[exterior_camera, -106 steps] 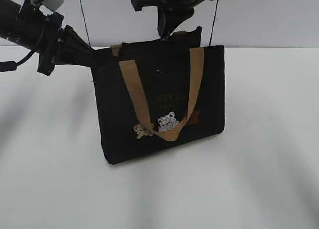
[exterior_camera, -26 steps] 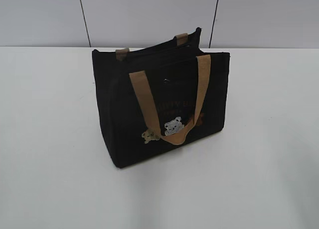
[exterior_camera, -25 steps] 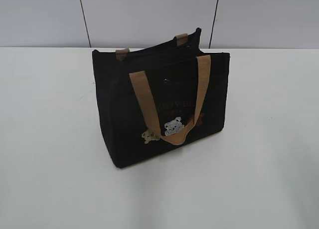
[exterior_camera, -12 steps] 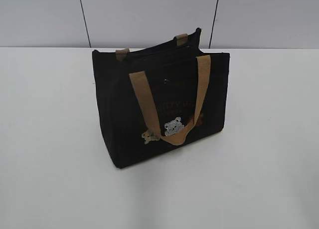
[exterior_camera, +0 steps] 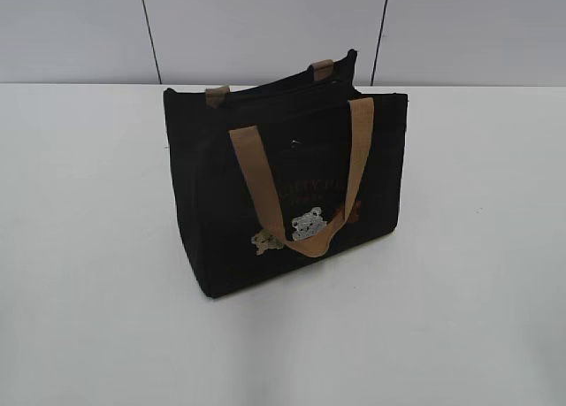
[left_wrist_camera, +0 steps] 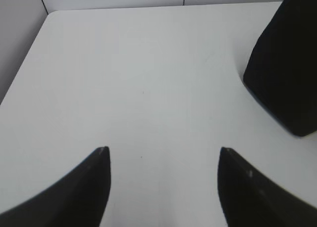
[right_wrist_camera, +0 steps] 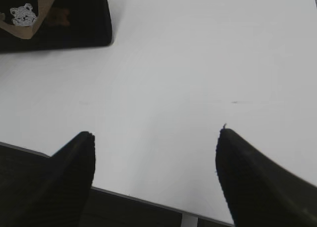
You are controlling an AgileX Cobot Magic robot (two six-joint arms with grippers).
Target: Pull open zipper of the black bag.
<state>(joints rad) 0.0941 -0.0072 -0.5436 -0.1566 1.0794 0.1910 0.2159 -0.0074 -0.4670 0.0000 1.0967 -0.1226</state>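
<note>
The black bag [exterior_camera: 283, 194] stands upright mid-table, its tan handle [exterior_camera: 301, 180] drooping over the bear figures on the front. The zipper [exterior_camera: 274, 92] runs along the dark top; a tiny silvery glint [exterior_camera: 294, 142] shows near the front's top, and I cannot tell how far the zip is open. Neither gripper appears in the exterior view. My left gripper [left_wrist_camera: 163, 150] is open over bare table, with the bag's end [left_wrist_camera: 285, 73] off to its right. My right gripper [right_wrist_camera: 154, 133] is open and empty, the bag [right_wrist_camera: 74, 19] far up left.
The white table [exterior_camera: 97, 247] surrounds the bag. Grey wall panels [exterior_camera: 265, 26] rise behind it. The table's left edge [left_wrist_camera: 29, 54] shows in the left wrist view, and its near edge [right_wrist_camera: 148, 198] lies just under the right fingers.
About four seconds ago both arms were at the bag's top; now they are out of the exterior view. The bag sits slightly shifted and fuller. Over the last second the bag stays still.
</note>
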